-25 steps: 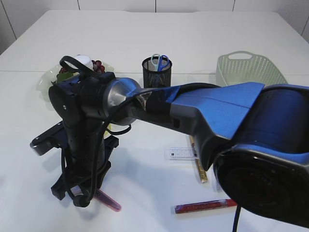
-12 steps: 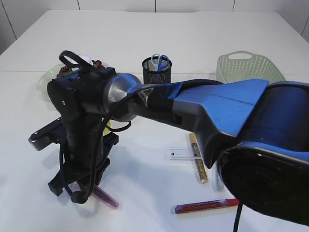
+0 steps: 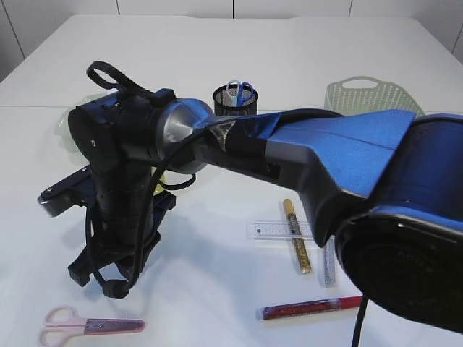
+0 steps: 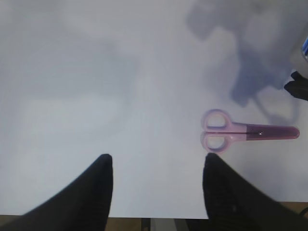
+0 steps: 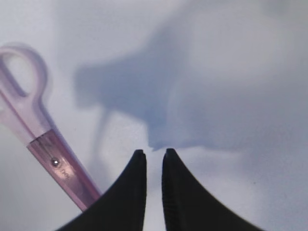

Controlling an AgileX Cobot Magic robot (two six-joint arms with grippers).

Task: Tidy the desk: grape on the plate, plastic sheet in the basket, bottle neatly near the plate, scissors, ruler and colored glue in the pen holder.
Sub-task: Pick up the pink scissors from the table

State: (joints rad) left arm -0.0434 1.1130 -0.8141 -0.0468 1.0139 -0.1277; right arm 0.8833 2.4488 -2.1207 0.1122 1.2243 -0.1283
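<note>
Pink scissors point(image 3: 87, 323): lying flat on the counter point(image 3: 217, 289) at the front left, free of both hands, not yet in the pen holder point(image 3: 235, 107).
Pen holder: already has a blue-handled pair of scissors point(image 3: 238, 90) standing in it.
Ruler point(image 3: 278, 230): flat on the counter right of centre, still to be stored.
Glue pens: gold point(image 3: 296, 235), silver point(image 3: 329, 262) and red point(image 3: 311, 307) ones lie near the ruler, all left to do.
Basket point(image 3: 372, 97): at the back right; I cannot see any sheet in it.
Plate point(image 3: 66, 126): mostly hidden behind the arm; grape and bottle cannot be checked.
Right hand point(image 5: 153, 161): fingers pressed almost together, empty, just beside the pink scissors' blades.
Left hand point(image 4: 156, 166): fingers spread wide, empty, above bare counter near the scissors' handles.
Progress: judged partly done, with much remaining.
</note>
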